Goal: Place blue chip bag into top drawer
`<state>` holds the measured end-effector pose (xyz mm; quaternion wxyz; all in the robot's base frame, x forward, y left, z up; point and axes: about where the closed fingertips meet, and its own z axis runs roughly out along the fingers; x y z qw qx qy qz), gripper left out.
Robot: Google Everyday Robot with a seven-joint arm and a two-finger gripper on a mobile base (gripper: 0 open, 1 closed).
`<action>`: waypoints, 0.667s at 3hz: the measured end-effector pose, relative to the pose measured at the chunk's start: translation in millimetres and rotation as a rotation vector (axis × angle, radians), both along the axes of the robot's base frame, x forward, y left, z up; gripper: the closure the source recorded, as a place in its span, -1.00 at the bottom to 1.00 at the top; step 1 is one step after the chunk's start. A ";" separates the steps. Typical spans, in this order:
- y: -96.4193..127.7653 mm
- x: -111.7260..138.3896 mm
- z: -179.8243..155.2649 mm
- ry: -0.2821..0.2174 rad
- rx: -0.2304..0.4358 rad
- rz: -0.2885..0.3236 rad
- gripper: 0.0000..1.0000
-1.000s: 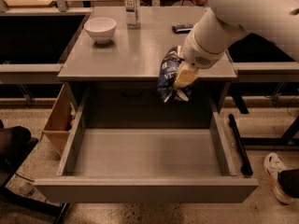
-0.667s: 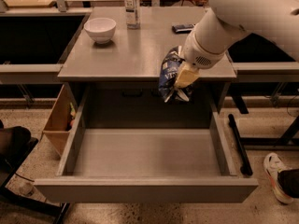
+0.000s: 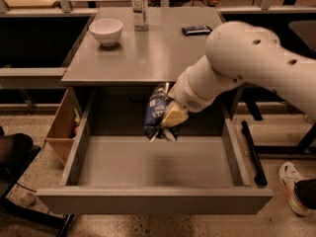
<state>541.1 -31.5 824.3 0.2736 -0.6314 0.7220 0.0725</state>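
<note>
- Foil, dark blue and crinkled: the blue chip bag [image 3: 154,110] hangs in the air over the rear of the open top drawer [image 3: 153,201], just under the desk top [image 3: 143,58] edge.
- The gripper [image 3: 168,117] is clamped on the bag's 3 o'clock side, below the white arm.
- It likely handles light, soft and air-puffed, with a slippery skin and brittle contents. A pinch on a crimped edge seems safer than squeezing the belly.
- Bare drawer floor lies at 6 o'clock below the bag, so a short drop should do no harm.
- On the desk top, a white bowl [image 3: 106,31] sits at 11 o'clock, a water bottle [image 3: 140,6] at 12 and a black packet [image 3: 196,29] at 1.
</note>
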 end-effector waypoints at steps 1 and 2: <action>47.3 -16.5 -32.0 0.022 0.077 0.069 1.00; 74.6 -15.2 -74.1 0.062 0.106 0.098 1.00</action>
